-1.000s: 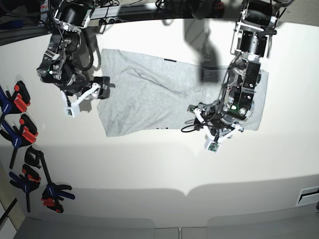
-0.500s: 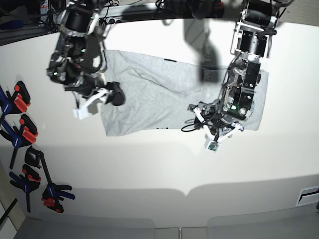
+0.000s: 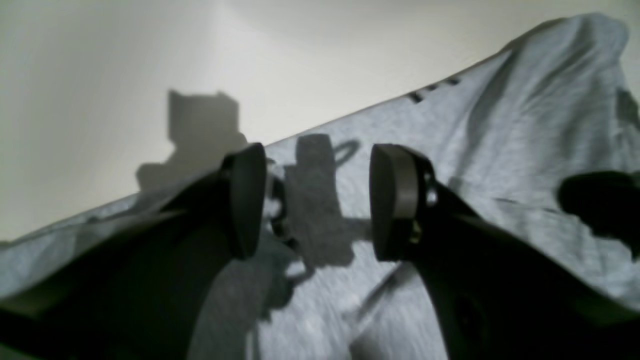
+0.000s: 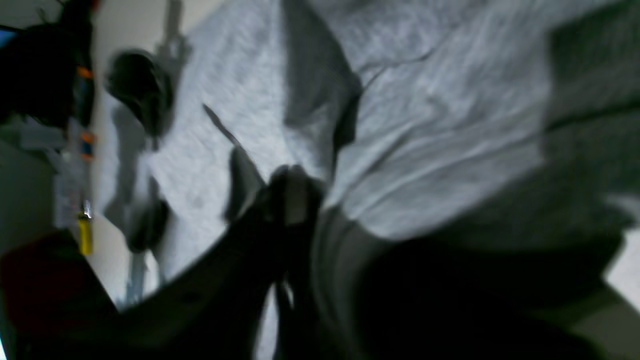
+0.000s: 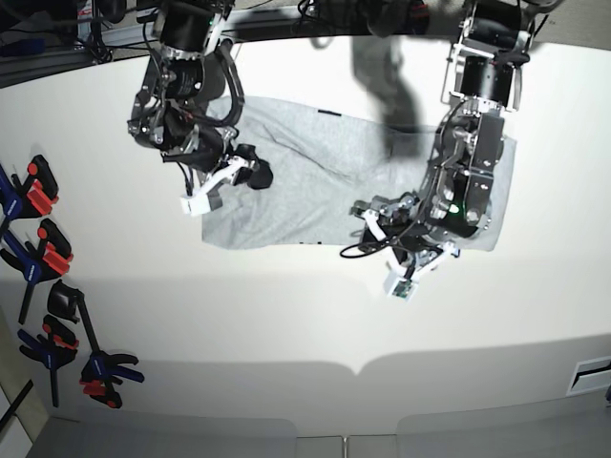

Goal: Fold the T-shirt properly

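The T-shirt point(image 5: 325, 181) lies spread across the far half of the white surface point(image 5: 305, 324), grey and rumpled, with a long crease running through its middle and a trace of black lettering at its near hem. The right gripper point(image 5: 250, 175) is down over the shirt's left portion as I look at the bench; in its own wrist view its fingers point(image 4: 292, 200) are drawn together and grey cloth bunches up around them, so it looks pinched on a fold of the shirt, though the view is blurred. The left gripper point(image 3: 317, 200) sits over the shirt's near edge on the other side, its two dark pads standing well apart with only cloth showing between them. A row of clamps point(image 5: 43, 258) lies along the surface's left edge.
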`<state>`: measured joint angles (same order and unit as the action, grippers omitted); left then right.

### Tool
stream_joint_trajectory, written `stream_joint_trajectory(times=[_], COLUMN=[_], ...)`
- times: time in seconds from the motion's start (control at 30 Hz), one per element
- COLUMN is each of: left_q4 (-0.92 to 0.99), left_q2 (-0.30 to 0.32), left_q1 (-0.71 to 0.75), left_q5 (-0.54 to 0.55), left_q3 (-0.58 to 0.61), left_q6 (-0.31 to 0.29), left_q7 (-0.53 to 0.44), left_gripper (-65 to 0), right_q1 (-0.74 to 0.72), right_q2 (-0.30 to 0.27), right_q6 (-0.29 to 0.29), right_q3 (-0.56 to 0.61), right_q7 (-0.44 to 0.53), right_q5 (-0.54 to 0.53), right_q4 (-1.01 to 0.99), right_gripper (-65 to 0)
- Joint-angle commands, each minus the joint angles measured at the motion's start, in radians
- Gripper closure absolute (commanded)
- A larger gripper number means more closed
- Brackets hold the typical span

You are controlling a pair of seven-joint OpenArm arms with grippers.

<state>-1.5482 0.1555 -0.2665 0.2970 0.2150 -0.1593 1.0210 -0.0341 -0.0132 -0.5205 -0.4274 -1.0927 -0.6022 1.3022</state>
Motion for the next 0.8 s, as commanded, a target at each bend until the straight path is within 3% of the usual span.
stream_joint_trajectory(times=[0.0, 0.27, 0.4, 0.53, 0.67, 0.77], left_q4=[-0.046, -0.135, -0.135, -0.135, -0.135, -0.135], left_q2=[0.001, 0.028, 0.028, 0.028, 0.028, 0.027], left_q1=[-0.016, 0.156, 0.264, 0.311, 0.314, 0.314], left_q5=[0.008, 0.002, -0.078, -0.133, -0.158, -0.107], left_q3=[-0.002, -0.002, -0.002, -0.002, -0.002, -0.002], left_q6=[-0.001, -0.002, -0.001, -0.001, -0.001, -0.002], left_q7=[0.001, 0.023, -0.102, -0.132, -0.183, -0.183], left_gripper=[-30.5, -30.5, -30.5, -30.5, -30.5, -30.5], right_q1=[-0.016, -0.099, -0.137, -0.166, -0.168, -0.168], right_q2=[-0.004, -0.004, -0.004, -0.004, -0.025, -0.045], right_q6=[0.011, 0.012, 0.012, 0.012, 0.012, 0.012], right_q3=[0.002, 0.002, 0.002, 0.002, 0.002, 0.002], right_q7=[-0.012, -0.011, -0.010, -0.011, -0.024, -0.082], right_q5=[0.057, 0.161, 0.214, 0.269, 0.269, 0.205], right_q4=[0.001, 0.005, 0.011, 0.034, 0.070, 0.108], right_gripper=[-1.6, 0.0, 0.0, 0.0, 0.0, 0.0])
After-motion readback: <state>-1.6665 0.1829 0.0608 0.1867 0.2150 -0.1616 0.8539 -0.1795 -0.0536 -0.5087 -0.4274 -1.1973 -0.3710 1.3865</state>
